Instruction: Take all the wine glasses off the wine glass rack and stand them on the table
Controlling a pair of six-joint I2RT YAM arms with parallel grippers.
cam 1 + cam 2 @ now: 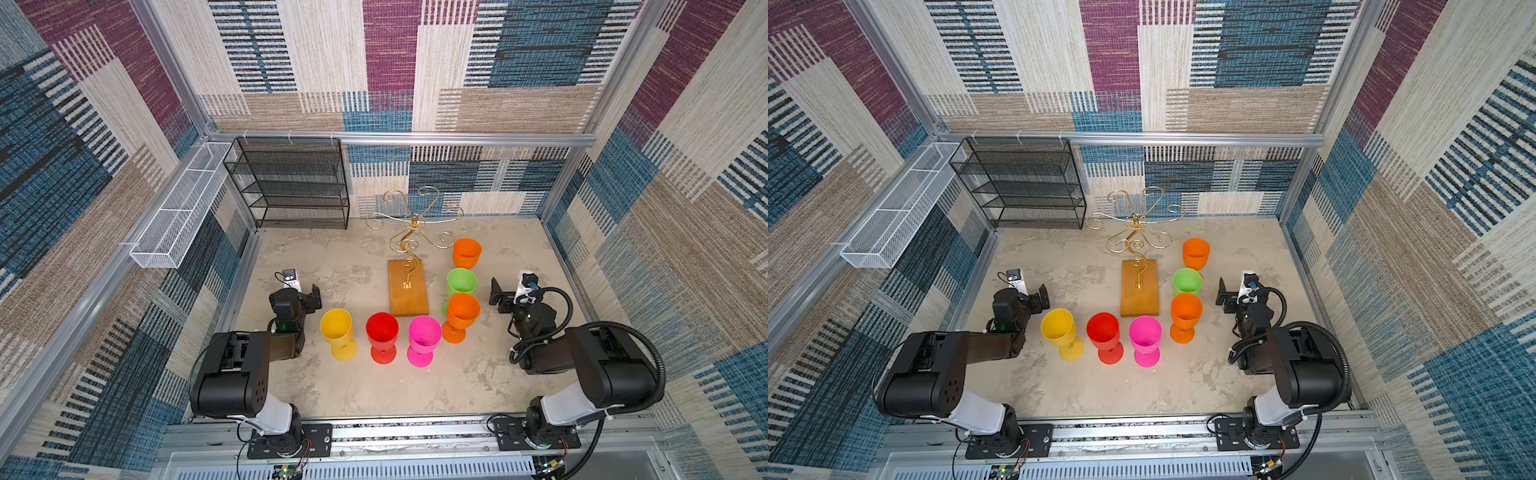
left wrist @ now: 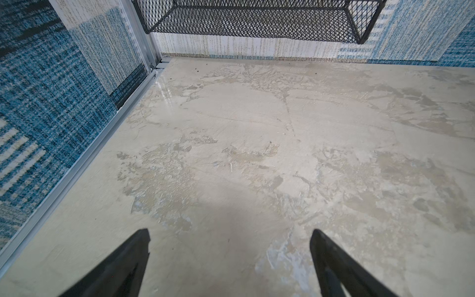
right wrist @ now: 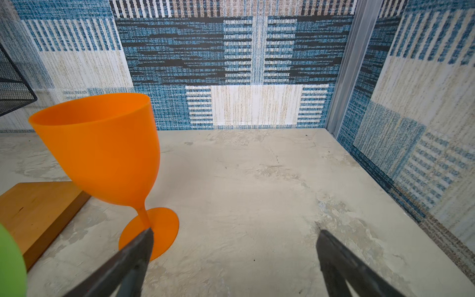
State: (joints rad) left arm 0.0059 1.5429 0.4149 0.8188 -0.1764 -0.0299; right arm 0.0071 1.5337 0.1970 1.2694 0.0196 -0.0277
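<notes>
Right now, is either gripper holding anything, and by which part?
Nothing is held: the left gripper and the right gripper are open and empty. No glass hangs on the wine glass rack.

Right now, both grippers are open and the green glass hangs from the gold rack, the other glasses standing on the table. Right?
Not quite. The green glass does not hang from the wine glass rack; it stands on the table beside the rack's wooden base, as both top views show. The left gripper and right gripper are open; the other glasses stand there too.
</notes>
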